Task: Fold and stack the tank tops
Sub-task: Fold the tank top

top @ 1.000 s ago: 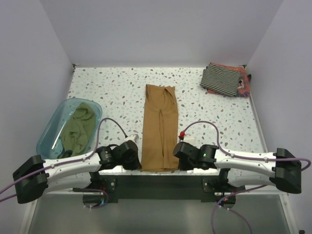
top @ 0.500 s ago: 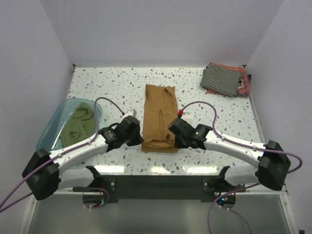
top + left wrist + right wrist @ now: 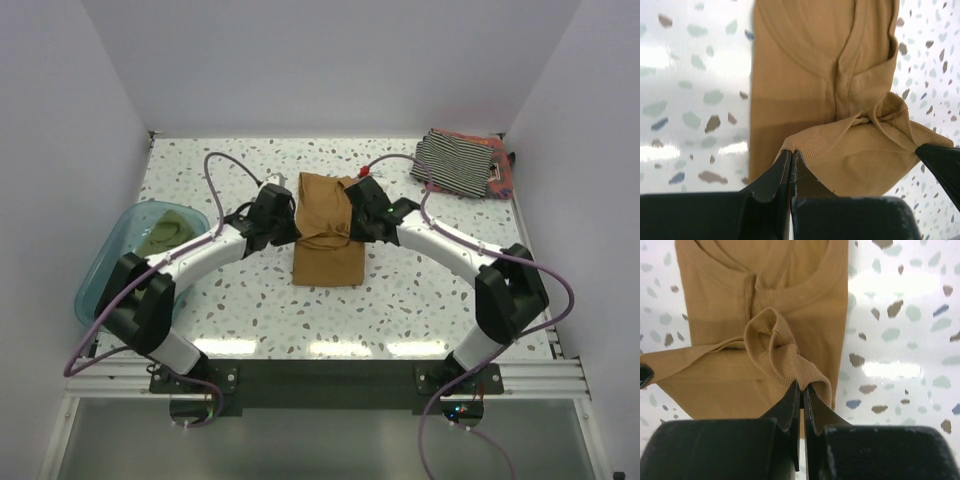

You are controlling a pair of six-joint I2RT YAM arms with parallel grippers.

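Left end effector (image 3: pixel 791 154) and right end effector (image 3: pixel 802 386) pinched the tan tank top (image 3: pixel 326 262), hem raised over its chest for halving.

This looks like a robot test cell in a laboratory. Plain pale walls (image 3: pixel 330 70) close the speckled tabletop (image 3: pixel 250 310) on the left, far and right sides. Along the near edge runs an aluminium rail (image 3: pixel 545 372). The left arm (image 3: pixel 200 258) and right arm (image 3: pixel 445 243) stand there, trailing loose purple cables (image 3: pixel 222 160).
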